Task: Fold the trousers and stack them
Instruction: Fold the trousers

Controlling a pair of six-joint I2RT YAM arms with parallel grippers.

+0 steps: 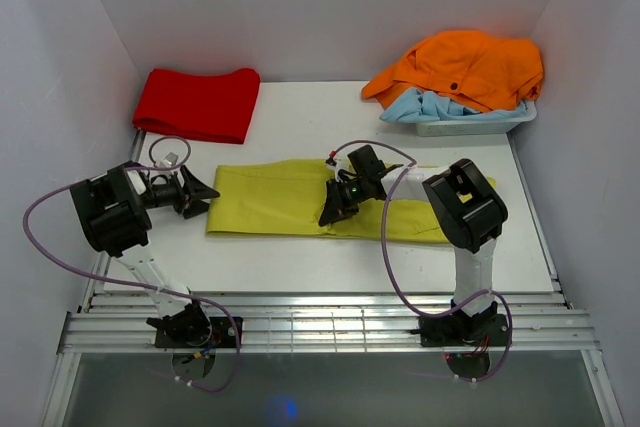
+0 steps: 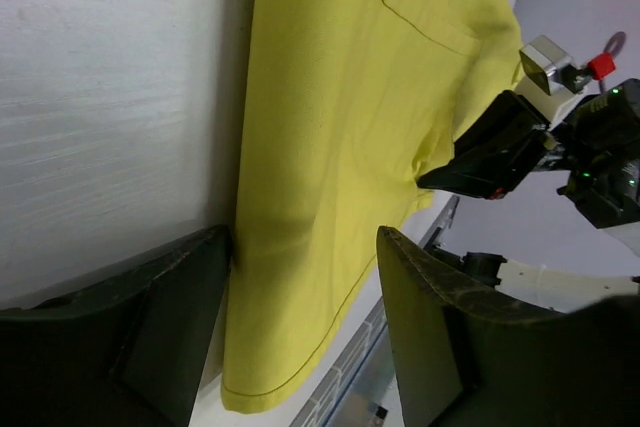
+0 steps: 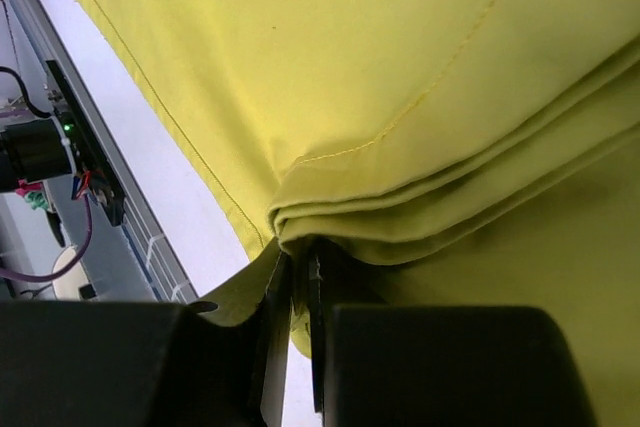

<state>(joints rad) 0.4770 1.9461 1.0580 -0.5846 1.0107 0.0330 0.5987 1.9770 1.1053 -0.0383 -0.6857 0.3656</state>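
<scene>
No text, label, brand, number or sign is legible in any of the three views. The small red tab (image 2: 600,65) at the right edge of the left wrist view is too small to tell whether it carries a mark.

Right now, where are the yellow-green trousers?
In the top view the trousers lie mid-table, left gripper at their left end, right gripper pinching them near the middle.
</scene>
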